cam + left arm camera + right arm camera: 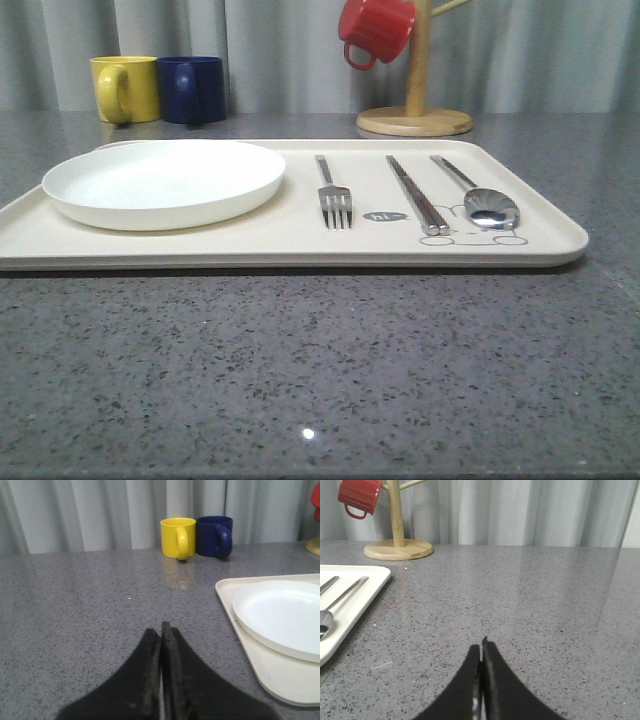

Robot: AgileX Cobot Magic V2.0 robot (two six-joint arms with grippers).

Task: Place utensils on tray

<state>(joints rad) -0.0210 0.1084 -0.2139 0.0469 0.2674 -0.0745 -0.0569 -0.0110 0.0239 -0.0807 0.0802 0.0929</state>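
The cream tray [300,245] lies across the grey table. On it, from left to right, rest the white plate [165,182], the fork [333,193], the chopsticks [416,196] and the spoon [481,198]. In the left wrist view my left gripper [161,630] is shut and empty over bare table, left of the tray [280,680] and plate [280,615]. My right gripper [482,647] is also shut with nothing in it, over bare table to the right of the tray [350,610], where the spoon [326,617] shows at the edge.
A yellow mug [125,88] and a navy mug [192,89] stand behind the tray at the left. A wooden mug stand [415,118] with a red mug [375,30] hung on it is at the back right. Curtains close off the back.
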